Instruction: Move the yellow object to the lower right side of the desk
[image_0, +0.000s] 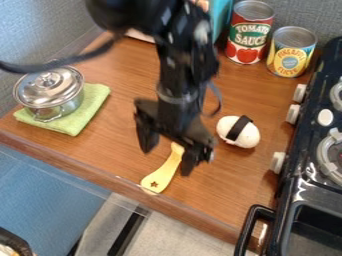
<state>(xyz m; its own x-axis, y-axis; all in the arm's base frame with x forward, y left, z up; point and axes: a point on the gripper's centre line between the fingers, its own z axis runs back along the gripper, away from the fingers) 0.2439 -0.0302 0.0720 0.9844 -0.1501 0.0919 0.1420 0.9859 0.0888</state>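
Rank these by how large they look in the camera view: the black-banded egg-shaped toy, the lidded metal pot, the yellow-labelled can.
1. Lidded metal pot
2. Yellow-labelled can
3. Black-banded egg-shaped toy

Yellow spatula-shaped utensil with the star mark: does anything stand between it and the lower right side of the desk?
Nothing visible stands between the yellow utensil and the lower right side of the wooden desk. The white egg-shaped object with a black band sits farther up, off that path; the stove's black handle borders the far end.
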